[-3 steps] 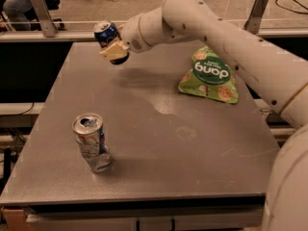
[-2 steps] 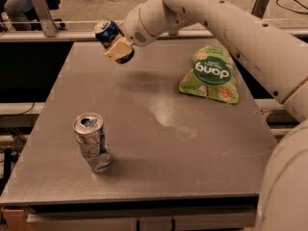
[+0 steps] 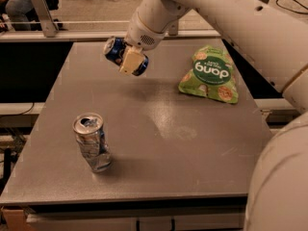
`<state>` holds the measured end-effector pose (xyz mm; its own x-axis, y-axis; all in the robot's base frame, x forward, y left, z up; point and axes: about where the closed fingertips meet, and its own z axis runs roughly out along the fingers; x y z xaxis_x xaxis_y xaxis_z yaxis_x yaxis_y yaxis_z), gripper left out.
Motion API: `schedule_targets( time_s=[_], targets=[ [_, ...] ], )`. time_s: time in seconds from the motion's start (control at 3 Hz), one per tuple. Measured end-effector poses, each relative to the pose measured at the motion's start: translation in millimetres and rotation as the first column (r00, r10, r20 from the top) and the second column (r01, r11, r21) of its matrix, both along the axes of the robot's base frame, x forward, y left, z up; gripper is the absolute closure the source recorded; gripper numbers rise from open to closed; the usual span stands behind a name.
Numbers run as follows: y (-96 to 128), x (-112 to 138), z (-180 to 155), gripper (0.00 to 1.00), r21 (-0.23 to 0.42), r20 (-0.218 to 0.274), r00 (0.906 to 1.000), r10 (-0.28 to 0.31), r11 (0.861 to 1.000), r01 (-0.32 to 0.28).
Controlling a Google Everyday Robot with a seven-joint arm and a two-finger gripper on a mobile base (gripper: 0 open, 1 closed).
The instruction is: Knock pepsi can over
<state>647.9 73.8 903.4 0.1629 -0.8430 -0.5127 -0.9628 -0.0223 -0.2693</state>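
Note:
The pepsi can [image 3: 114,50] is dark blue with a silver top. It is tilted on its side over the far left part of the grey table [image 3: 183,148]. My gripper [image 3: 129,59] reaches in from the upper right and is shut on the can. A beige finger pad [image 3: 131,62] lies across the can's front. The can's silver top points to the upper left. The can does not touch the table.
A dented silver-grey can [image 3: 91,142] stands upright at the front left of the table. A green Dang snack bag [image 3: 210,74] lies at the far right. My white arm [image 3: 250,28] spans the right side. A rail [image 3: 72,33] runs behind the table.
My gripper has moved right and toward the camera with the pepsi can in it. The silver can and the snack bag have not moved.

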Motion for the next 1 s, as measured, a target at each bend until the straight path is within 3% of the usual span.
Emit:
schedule_targets(
  time_s=[0.33, 0.67, 1.0],
  targets=[
    [-6, -15, -12, 0.82, -0.132, -0.028, 0.9985, 0.047, 0.990, -0.050],
    [-4, -27, -25, 0.59, -0.237, -0.046, 0.9938, 0.101, 0.965, -0.110],
    [0, -36, -34, 0.36, -0.299, -0.059, 0.9873, 0.148, 0.941, -0.159]
  ],
)
